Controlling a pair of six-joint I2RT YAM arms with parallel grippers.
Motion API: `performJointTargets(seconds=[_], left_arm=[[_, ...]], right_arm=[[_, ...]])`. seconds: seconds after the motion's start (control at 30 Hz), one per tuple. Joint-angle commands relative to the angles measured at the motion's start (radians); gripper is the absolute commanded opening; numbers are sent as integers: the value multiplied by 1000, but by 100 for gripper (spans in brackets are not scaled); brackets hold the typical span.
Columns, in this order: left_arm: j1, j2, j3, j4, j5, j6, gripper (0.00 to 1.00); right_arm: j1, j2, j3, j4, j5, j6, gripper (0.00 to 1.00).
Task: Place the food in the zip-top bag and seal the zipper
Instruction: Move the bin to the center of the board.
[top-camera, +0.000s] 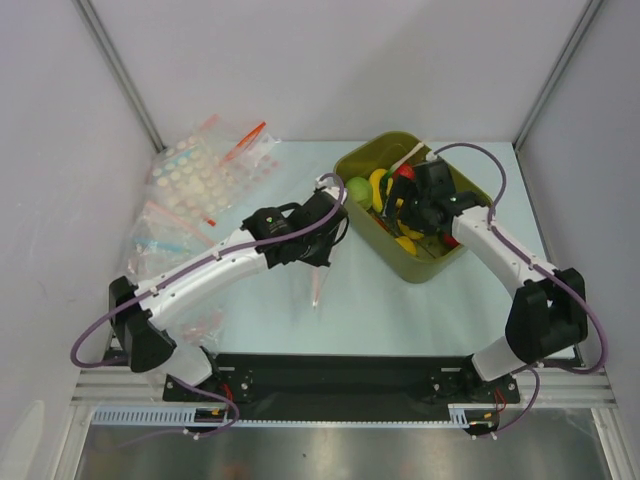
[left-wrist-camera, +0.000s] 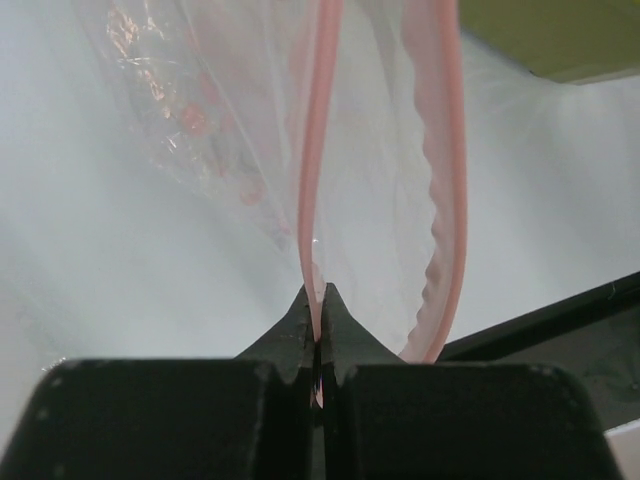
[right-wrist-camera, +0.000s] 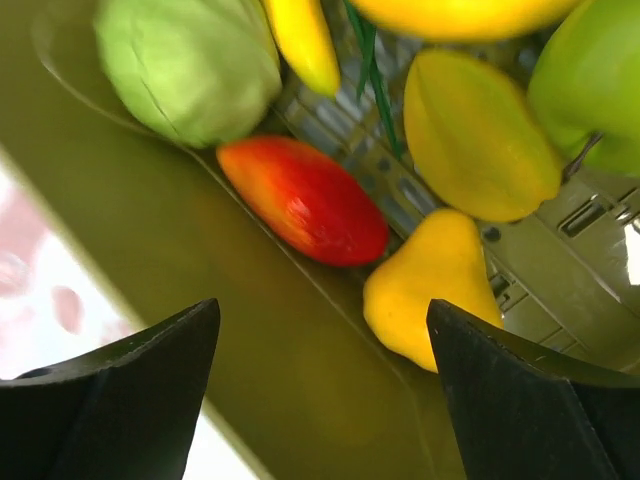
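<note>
My left gripper (top-camera: 318, 262) is shut on the zipper (left-wrist-camera: 318, 170), the pink-red strip of the clear zip-top bag (left-wrist-camera: 380, 200). The strip's other side (left-wrist-camera: 447, 200) bows away, so the mouth gapes. In the top view the bag (top-camera: 318, 288) hangs below the gripper over the table. My right gripper (top-camera: 408, 215) is open and empty inside the olive tub (top-camera: 445, 262), its jaws (right-wrist-camera: 322, 320) spread near the tub wall. Just ahead lie a red tomato-like piece (right-wrist-camera: 305, 200), a yellow pear-shaped piece (right-wrist-camera: 430, 290), a lemon (right-wrist-camera: 480, 135), a green apple (right-wrist-camera: 590, 80) and a banana (right-wrist-camera: 300, 40).
A pale green round piece (right-wrist-camera: 190, 65) lies at the tub's far side. Dotted clear bags (top-camera: 200, 180) and blue-striped bags (top-camera: 160, 243) are piled at the back left. The black base rail (top-camera: 330, 375) runs along the near edge.
</note>
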Motion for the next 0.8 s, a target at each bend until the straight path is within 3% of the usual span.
performJointTargets(seconds=[0.0,0.17,0.23,0.33,0.47,0.77], left_arm=[[46,41,67,-42,26,58,0],[119,61,94,-62,25,86,0],[148,42,68,-54,42,83,0],[224,13,31,-26,117,89,0],[296,-4,6,-6,135,130,0],[398,33,-6,7,154,156,0]], right_arm=[[65,28,-8,-49,-16,-63,90],[353,42,-51,31,34,-108,91],[398,86,7,48,22,-122,92],[366,137,140,-45,68,-117,93],[260,131,148,-32,18,-89,92],[204,198,217,-136,28,-123,91]])
